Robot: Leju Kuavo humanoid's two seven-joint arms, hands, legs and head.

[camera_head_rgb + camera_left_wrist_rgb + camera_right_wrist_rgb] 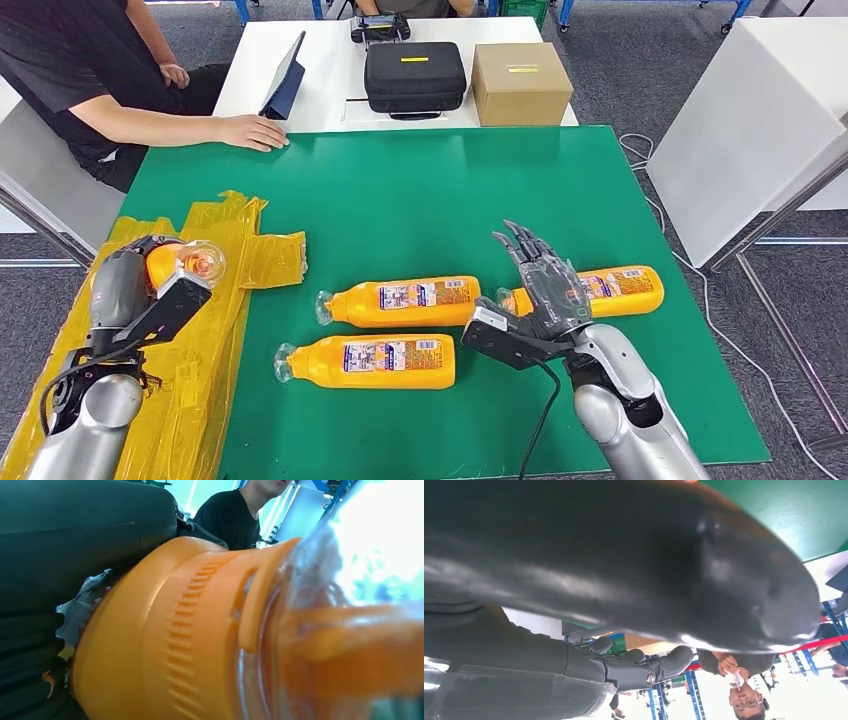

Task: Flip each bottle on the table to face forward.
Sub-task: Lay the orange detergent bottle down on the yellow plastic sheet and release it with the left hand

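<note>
At about eight o'clock on the green table (420, 190), over the crumpled yellow plastic sheet (215, 300), the left hand (140, 275) gripped an orange bottle (185, 262), its clear cap end turned toward the head camera. From the left wrist, that bottle's ribbed orange shoulder (165, 640) and clear cap lay pressed close against the dark fingers (30, 645), which were wrapped around it.

Toward five o'clock, the right hand (545, 285) hovered with its fingers stretched out straight and apart, grasping nothing. It sat over the cap end of the right-hand bottle (615, 290); whether it touched that bottle could not be told.

Four orange bottles were counted in all: one held, three lying on their sides on the green surface. The middle bottle (400, 302) lay just beside the right-hand one, cap pointing to nine o'clock. The near bottle (370, 362) lay at six o'clock, close below the middle one, cap also to nine o'clock.

At twelve o'clock, on a white table, stood one black case (414, 75), one cardboard box (520, 82) and one tablet (285, 78). One person's hand (250, 132) rested at the green table's eleven o'clock edge.
</note>
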